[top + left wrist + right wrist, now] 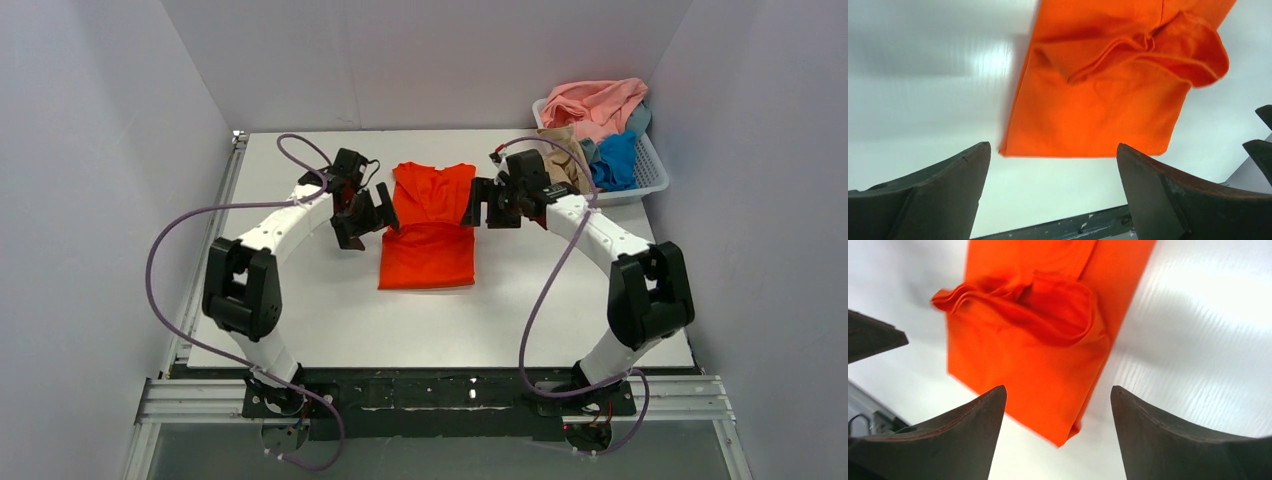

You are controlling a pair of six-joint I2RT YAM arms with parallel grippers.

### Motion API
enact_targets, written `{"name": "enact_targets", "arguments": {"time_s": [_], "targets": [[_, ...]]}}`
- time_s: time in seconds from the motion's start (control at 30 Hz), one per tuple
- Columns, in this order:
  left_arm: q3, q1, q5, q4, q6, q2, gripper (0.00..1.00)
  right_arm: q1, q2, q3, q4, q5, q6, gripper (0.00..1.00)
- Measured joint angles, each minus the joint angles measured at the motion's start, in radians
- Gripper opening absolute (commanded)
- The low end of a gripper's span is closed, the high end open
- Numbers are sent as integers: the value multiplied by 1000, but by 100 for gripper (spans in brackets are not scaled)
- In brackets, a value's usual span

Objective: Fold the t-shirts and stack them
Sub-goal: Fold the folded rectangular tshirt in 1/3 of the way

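The orange-red t-shirt lies folded into a narrow strip in the middle of the table, neckline at the far end, with a raised crease across its middle. It also shows in the left wrist view and the right wrist view. My left gripper hovers open and empty just left of the shirt. My right gripper hovers open and empty just right of it. Salmon pink, tan-beige and blue shirts lie crumpled in the basket.
A white slatted basket stands at the back right corner of the white table. Grey walls close in on three sides. A metal rail runs along the table's near edge.
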Motion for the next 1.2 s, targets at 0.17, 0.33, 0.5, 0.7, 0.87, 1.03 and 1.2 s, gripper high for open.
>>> {"name": "enact_targets", "arguments": {"time_s": [0.17,0.33,0.5,0.7,0.87,1.03,1.2], "targets": [[-164,0,3,5,-15,-195,98,36,-84,-68,72,-126,27,86],[-308,0,-8,-16,-27,-294,98,160,68,10,98,-206,25,86],[-425,0,-57,-68,-29,-397,98,222,313,238,100,-261,28,86],[-517,0,-71,-89,-47,-484,98,173,520,460,111,-257,71,86],[-531,0,-53,-77,-62,-468,98,112,609,537,85,-256,94,87],[-518,0,-24,-43,-73,-411,98,98,549,536,18,-183,61,90],[-462,0,11,9,-82,-313,98,99,299,406,-9,-34,34,90]]}}
